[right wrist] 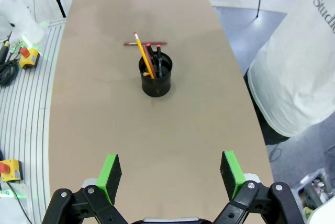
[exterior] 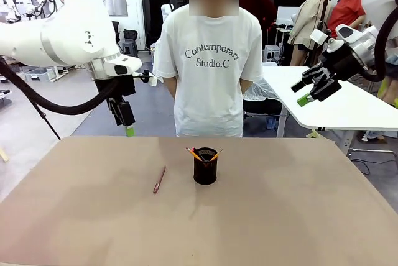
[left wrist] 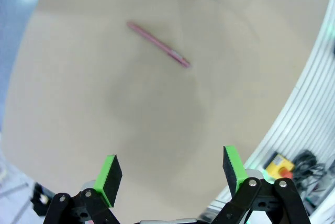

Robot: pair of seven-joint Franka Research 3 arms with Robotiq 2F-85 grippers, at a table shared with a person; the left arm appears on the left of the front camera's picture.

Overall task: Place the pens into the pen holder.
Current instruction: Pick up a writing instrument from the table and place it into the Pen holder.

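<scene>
Only my right hand is idle. My left gripper [left wrist: 170, 164] hangs with its green pads well apart and nothing between them, above the far left part of the table [exterior: 74, 216]. My right gripper [right wrist: 170, 165] is just as wide and just as bare, held high out toward the far right corner. By my reckoning the job is mostly done. The pen holder [exterior: 205, 168] stands upright about the middle of the table, and the yellow-orange pencil [right wrist: 143, 56] leans in it beside a black pen with a red end [right wrist: 158, 55]. There may be another dark stick in there, but I cannot tell for sure. 1 thing is left: the dark reddish-brown pen [exterior: 160, 179] lies flat on the table, on the left-edge side of the holder, near it but not touching, running roughly from near edge to far edge. The person [exterior: 208, 61] stands at the far edge with neither hand over the table. My left gripper is the nearer one to that pen, so I judge the remaining work to be a reach down, a pinch across the thin barrel, a lift and a drop into the holder, without knocking the sticks jutting from it.
</scene>
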